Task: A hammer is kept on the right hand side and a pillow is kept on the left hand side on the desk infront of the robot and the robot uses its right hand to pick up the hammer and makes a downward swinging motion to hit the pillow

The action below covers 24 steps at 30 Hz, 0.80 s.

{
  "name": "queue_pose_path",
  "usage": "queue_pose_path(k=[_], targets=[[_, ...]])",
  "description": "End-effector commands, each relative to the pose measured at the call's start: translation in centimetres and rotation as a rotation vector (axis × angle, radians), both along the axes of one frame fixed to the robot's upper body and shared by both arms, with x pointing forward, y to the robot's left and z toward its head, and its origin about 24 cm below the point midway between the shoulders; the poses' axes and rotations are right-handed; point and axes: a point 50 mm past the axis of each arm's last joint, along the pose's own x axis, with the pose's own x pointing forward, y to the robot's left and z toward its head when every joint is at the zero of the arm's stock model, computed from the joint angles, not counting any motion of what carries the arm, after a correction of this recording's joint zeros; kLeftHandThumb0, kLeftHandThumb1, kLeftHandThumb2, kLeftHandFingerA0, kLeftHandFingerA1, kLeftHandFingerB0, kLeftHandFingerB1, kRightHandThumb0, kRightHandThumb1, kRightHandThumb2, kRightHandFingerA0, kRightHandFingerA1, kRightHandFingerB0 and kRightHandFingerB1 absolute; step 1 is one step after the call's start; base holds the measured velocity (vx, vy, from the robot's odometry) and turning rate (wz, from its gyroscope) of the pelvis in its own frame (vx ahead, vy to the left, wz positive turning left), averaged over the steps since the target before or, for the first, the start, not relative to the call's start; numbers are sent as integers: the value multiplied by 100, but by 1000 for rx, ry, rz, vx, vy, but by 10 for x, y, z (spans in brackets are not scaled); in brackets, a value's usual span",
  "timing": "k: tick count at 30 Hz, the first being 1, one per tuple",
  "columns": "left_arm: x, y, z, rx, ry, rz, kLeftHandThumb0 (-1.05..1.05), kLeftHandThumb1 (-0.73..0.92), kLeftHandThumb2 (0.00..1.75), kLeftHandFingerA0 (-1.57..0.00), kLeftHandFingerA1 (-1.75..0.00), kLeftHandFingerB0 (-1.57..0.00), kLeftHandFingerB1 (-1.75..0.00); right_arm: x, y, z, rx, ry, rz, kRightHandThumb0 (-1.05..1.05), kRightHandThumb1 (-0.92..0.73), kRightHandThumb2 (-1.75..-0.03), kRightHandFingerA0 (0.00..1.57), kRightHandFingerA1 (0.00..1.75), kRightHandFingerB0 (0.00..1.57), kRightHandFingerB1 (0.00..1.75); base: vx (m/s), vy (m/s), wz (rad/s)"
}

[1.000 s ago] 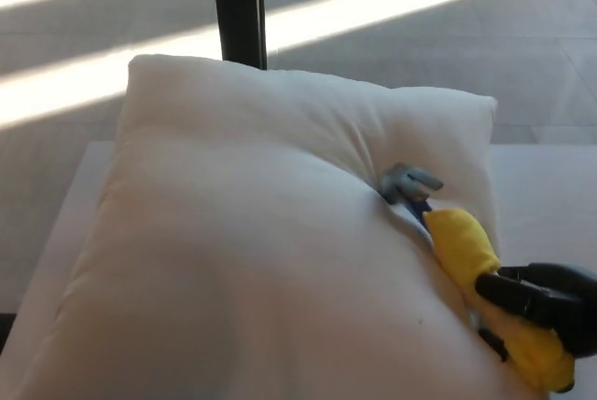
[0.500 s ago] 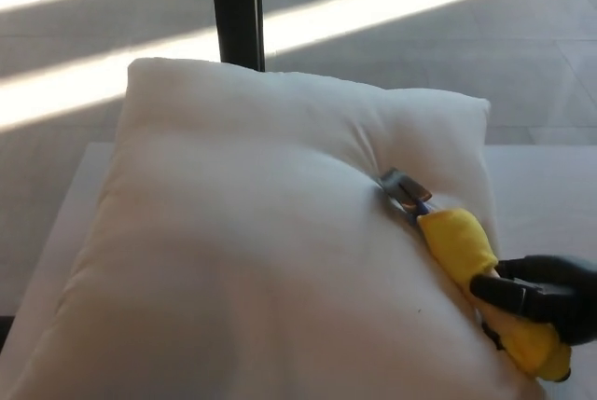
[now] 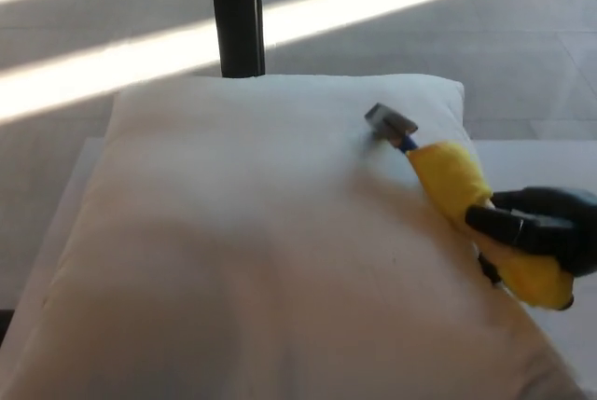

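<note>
A large white pillow (image 3: 252, 251) covers most of the desk in the head view. The hammer (image 3: 466, 200) has a grey metal head (image 3: 389, 122) and a thick yellow handle. Its head hangs just above the pillow's far right part, and the dent beneath it has smoothed out. My right hand (image 3: 541, 232) comes in from the right edge and is shut on the yellow handle near its lower end. My left hand does not show.
The white desk (image 3: 541, 162) shows in strips to the right and left of the pillow. A black upright post (image 3: 236, 13) stands behind the pillow. Beyond lies grey floor with bright bands of sunlight.
The hammer head has lifted up and away out of the dent in the pillow, and my right hand has risen. The pillow has sprung back flat. The picture has shifted somewhat.
</note>
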Motion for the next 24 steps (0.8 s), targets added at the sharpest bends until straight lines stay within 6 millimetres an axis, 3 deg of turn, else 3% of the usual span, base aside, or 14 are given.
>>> queue_pose_path(k=[1, 4, 6, 7, 13, 18, 21, 22, 24], targets=[[-3, 6, 5, 45, 26, -20, -69, 75, 62, -59, -62, -53, -50, 11, -9, 67, 185, -123, -26, -33, -69, -97, 100, 175, 79, 164, 0, 0, 0], [-5, 6, 5, 58, 30, -20, -68, 75, 63, -59, -61, -52, -50, 12, -20, 87, 204, -208, -44, -33, -56, -113, 103, 175, 82, 162, 0, 0, 0], [-6, 6, 5, 54, 24, -21, -68, 75, 62, -59, -62, -53, -52, 12, -25, 95, 205, -219, -81, -33, -55, -112, 104, 175, 87, 157, 0, 0, 0], [-6, 7, 5, 49, 25, -26, -69, 76, 63, -57, -64, -52, -52, 11, -28, 100, 225, -216, -85, -35, -60, -111, 104, 175, 81, 165, 0, 0, 0], [-7, 7, 5, 76, 39, -20, -66, 76, 63, -63, -63, -55, -51, 4, -50, 109, 292, -185, -181, -34, -69, -102, 105, 175, 76, 163, 0, 0, 0], [-6, 7, 4, 67, 36, -3, -66, 76, 63, -63, -63, -54, -51, 1, -63, 103, 230, -210, -233, -32, -70, -106, 107, 175, 74, 175, 0, 0, 0], [-6, 8, 6, 63, 32, -10, -67, 76, 62, -61, -63, -51, -50, -3, -77, 89, 200, -167, -325, -32, -68, -105, 105, 175, 68, 172, 0, 0, 0], [-6, 8, 6, 69, 28, -8, -68, 75, 63, -62, -64, -53, -51, -5, -81, 81, 202, -166, -334, -31, -69, -116, 101, 175, 67, 175, 0, 0, 0], [-6, 8, 5, 64, 28, -4, -68, 75, 62, -63, -64, -54, -50, -8, -89, 66, 190, -151, -391, -33, -64, -118, 101, 175, 68, 175, 0, 0, 0]])
